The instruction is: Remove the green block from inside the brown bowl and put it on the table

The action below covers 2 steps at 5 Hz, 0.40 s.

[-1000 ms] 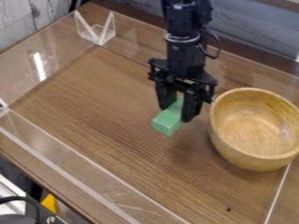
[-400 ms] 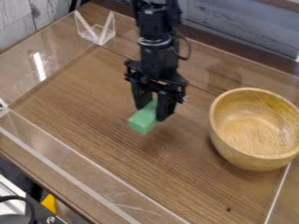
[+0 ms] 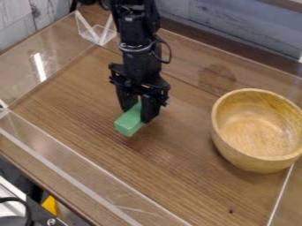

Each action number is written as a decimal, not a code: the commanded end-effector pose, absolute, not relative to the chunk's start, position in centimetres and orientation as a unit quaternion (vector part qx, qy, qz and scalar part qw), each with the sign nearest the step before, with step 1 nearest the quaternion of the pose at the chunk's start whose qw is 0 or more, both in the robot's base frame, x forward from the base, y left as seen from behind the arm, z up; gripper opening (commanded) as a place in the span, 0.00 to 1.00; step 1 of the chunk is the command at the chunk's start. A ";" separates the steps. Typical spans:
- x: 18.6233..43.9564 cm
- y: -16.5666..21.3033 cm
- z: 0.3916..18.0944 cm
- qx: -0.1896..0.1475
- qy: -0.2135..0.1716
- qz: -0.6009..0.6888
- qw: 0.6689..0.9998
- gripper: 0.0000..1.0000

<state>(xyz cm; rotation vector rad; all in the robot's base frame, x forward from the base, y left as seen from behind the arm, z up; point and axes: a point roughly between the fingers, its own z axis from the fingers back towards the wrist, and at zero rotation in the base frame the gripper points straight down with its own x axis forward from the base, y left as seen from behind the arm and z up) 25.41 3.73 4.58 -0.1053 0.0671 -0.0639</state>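
Extraction step looks done; brown bowl (image 3: 259, 128) sits empty at right, green block (image 3: 129, 121) is out and well apart from it, clamped between the jaws of the gripper (image 3: 139, 109), which points straight down; block's lower end is at or just above the table (image 3: 71, 106), contact unclear; remaining, by my read: set down, release, retract.

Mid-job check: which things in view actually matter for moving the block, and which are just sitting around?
In the job:
green block, held between the gripper fingers, low over the table
brown bowl, empty now

Lying about:
clear plastic stand at the far corner
clear plastic walls edging the table
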 end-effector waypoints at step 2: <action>25.8 3.9 5.9 -0.049 0.007 -0.020 0.999 0.00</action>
